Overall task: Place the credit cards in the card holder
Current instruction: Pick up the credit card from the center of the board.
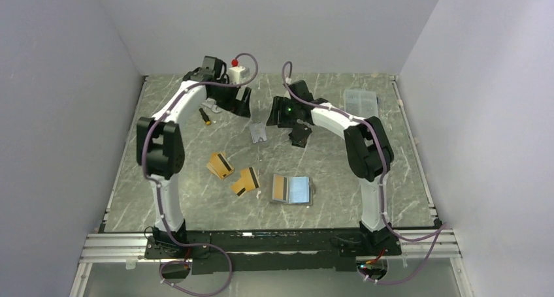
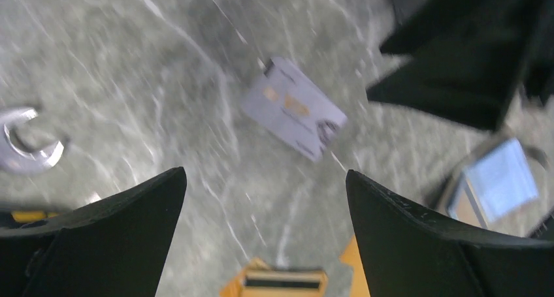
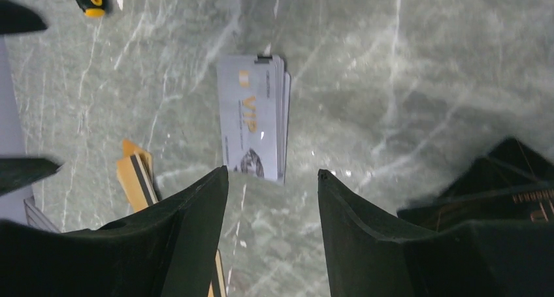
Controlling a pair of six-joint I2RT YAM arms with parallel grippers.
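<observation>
Only at right wrist, "VIP" legible on silver credit cards (image 3: 253, 117); left gripper (image 2: 264, 171), right gripper (image 3: 273, 171) both apart.

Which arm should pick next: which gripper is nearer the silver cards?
Right. The right gripper hangs off the back right corner of the silver cards; the left gripper sits farther back.

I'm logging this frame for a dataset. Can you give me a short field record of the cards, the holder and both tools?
card holder: lying open, nearest the arm bases; left half looks gold, probably a card
silver VIP cards: small stack, lying flat just ahead of the right tool
gold cards: two loose clusters, left of the holder
left tool: open, empty
right tool: open, empty, aimed at the silver stack
black cards: beside the right tool
</observation>
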